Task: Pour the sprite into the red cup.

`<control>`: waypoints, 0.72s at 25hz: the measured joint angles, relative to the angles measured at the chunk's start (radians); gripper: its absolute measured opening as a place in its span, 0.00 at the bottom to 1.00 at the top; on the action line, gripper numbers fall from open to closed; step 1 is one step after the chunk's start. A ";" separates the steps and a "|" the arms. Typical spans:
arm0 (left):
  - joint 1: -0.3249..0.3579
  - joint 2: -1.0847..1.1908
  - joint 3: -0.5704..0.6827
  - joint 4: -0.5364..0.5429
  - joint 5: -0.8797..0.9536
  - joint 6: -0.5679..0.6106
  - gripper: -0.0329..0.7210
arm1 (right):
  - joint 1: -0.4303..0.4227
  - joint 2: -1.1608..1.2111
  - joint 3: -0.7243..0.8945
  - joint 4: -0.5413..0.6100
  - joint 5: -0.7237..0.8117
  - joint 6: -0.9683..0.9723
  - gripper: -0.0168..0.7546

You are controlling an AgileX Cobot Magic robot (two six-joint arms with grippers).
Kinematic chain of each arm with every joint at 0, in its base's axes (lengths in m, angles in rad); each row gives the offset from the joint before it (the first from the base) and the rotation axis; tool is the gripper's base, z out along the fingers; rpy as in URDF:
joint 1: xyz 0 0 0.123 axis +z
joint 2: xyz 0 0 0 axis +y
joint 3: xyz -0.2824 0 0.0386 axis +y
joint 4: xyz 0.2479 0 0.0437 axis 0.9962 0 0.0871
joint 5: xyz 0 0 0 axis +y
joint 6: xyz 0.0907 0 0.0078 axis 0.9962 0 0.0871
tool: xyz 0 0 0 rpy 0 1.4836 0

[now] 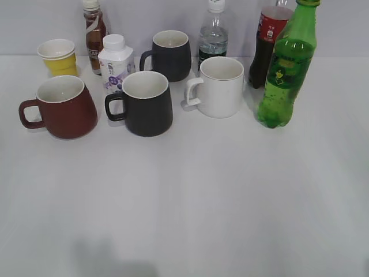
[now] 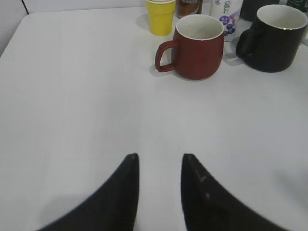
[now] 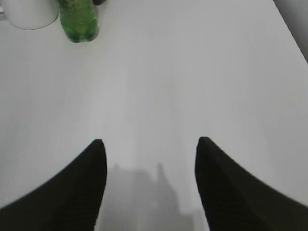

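White tabletop (image 1: 190,202), bare across the near half, crowded along the far edge. Neither arm visible in exterior view.

Green Sprite bottle (image 1: 288,66): tallest item, far right of the row, upright, cap on, long axis vertical. Just right of a white mug (image 1: 219,86), just in front of a dark cola bottle (image 1: 266,43). In right wrist view, bottle base (image 3: 78,19) up and left of the gripper, well apart, open table between.

Dark red mug (image 1: 63,107): far left of the row, upright, handle pointing left, cream interior apparently empty. In left wrist view, same mug (image 2: 196,45) ahead and slightly right, well apart. Beside it a black mug (image 1: 144,103); behind, a yellow paper cup (image 1: 57,56), a small white milk bottle (image 1: 115,62), a brown drink bottle (image 1: 94,34), a second black mug (image 1: 170,55) and a clear water bottle (image 1: 213,34).

Right gripper (image 3: 150,149): jaws spread wide, nothing between. Left gripper (image 2: 160,166): jaws parted narrowly, nothing held.

Judgement: task not begun. Right arm nearer the bottle, left arm nearer the mug. Likely approach ahead and to the left for a side grasp across the upright body. Bottle and mug at opposite ends of the row, so a long carry over the other mugs. Cap still on, a likely obstacle to pouring.
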 joint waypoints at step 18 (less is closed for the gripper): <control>0.000 0.002 0.000 -0.071 -0.009 0.000 0.36 | 0.000 0.129 -0.018 0.060 -0.061 0.000 0.59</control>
